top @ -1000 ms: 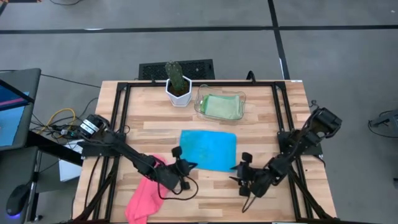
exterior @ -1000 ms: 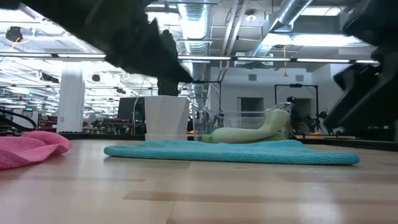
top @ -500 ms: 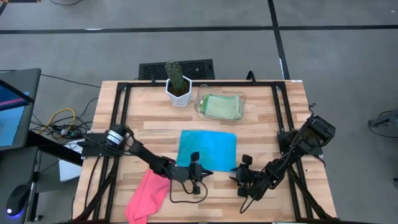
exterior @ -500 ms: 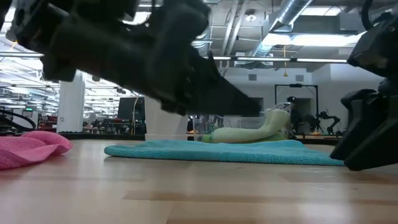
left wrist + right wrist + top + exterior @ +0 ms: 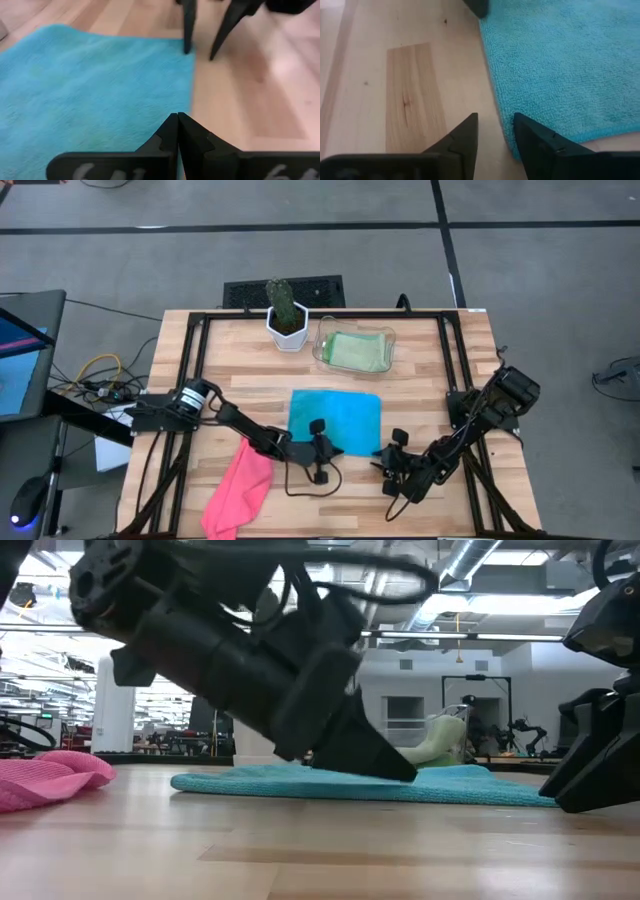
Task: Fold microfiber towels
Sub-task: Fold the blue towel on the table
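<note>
- Right gripper (image 5: 495, 131): two dark fingers parted, straddling the near right corner of the flat turquoise microfiber towel (image 5: 335, 418). One finger is over towel edge, the other over bare wood. Not clamped on cloth yet, as far as I can tell.
- Left gripper (image 5: 177, 131): fingers pressed together, nothing between them, tip low over the same towel's near edge, left of the right gripper.
- Key relation: towel lies toward the far edge from both grippers, long axis running left-right. Right gripper is nearer the corner, so I'd guess the pinch starts there.
- Crumpled hot pink microfiber towel (image 5: 238, 488) sits at the table's near left corner, well apart.
- Light green towel lies in the clear plastic tray (image 5: 386, 335) near the far edge, beside a white potted cactus (image 5: 286, 315).
- Wooden slat table (image 5: 440, 380), open lab floor around it.
</note>
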Available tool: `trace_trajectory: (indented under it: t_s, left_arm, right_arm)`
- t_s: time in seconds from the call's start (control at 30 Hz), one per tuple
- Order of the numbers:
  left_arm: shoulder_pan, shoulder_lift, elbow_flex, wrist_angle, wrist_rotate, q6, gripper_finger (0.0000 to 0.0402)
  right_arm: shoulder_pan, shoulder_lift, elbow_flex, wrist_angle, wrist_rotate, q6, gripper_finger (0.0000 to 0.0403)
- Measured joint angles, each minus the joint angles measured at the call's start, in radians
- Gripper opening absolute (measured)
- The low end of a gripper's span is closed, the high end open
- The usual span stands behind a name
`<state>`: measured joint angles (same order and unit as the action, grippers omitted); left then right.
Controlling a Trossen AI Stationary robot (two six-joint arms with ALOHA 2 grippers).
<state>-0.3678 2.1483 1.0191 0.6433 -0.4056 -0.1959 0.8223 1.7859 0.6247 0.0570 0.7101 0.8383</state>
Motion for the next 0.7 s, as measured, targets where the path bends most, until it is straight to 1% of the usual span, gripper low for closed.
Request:
trace_trajectory:
  t_s: [0.2, 0.3, 0.4, 0.53, 0.6, 0.7]
  left_arm:
    - [0.020, 0.000, 0.001, -0.066, 0.007, -0.022, 0.0000]
    - [0.020, -0.001, 0.001, -0.077, 0.015, -0.031, 0.0000]
    - [0.019, -0.002, 0.002, -0.084, 0.028, -0.031, 0.0000]
    - [0.018, -0.002, 0.002, -0.093, 0.026, -0.032, 0.0000]
    - [0.018, -0.002, 0.002, -0.095, 0.026, -0.031, 0.0000]
    - [0.018, -0.002, 0.002, -0.097, 0.027, -0.029, 0.0000]
  right_arm:
    - [0.000, 0.000, -0.001, 0.001, 0.003, 0.010, 0.0132]
    - [-0.004, 0.000, -0.001, 0.000, 0.006, 0.026, 0.0112]
    - [-0.009, 0.000, -0.002, -0.003, 0.009, 0.026, 0.0077]
    - [-0.026, 0.001, 0.016, -0.007, 0.001, -0.004, 0.0018]
    - [-0.036, 0.000, 0.036, -0.012, -0.018, -0.065, 0.0012]
    - [-0.067, -0.011, 0.079, -0.020, -0.037, -0.155, 0.0022]
